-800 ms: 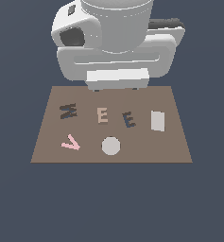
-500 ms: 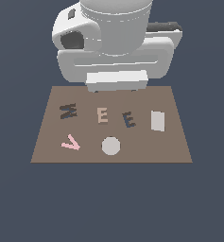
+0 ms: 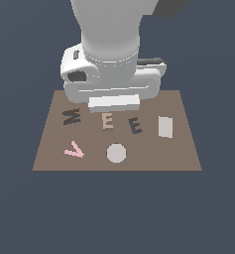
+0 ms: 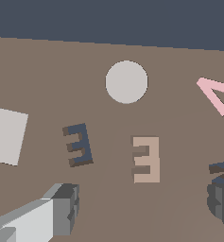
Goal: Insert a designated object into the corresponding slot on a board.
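Observation:
The pale tan-pink E point(image 3: 107, 120) lies flat near the middle of the brown board point(image 3: 178, 149). It also shows in the wrist view point(image 4: 145, 159). The dark navy E slot point(image 3: 135, 124), slightly tilted, lies just to the exterior view's right of it and shows in the wrist view too point(image 4: 78, 144). My gripper point(image 4: 142, 210) is open and empty above the board. Its two fingers point(image 4: 61, 208) stand wide apart, with the tan E just ahead of the gap. In the exterior view the arm's hand hangs over the board's far edge and hides the fingers.
On the board also lie a dark navy M point(image 3: 71, 116) slot, a pink V point(image 3: 74, 149), a grey disc point(image 3: 116, 153) and a grey rectangle point(image 3: 165, 126). The M lies close to one fingertip in the wrist view point(image 4: 222, 171).
The arm's hand has come lower in the exterior view, closer to the board's far edge. The letters and shapes have not moved.

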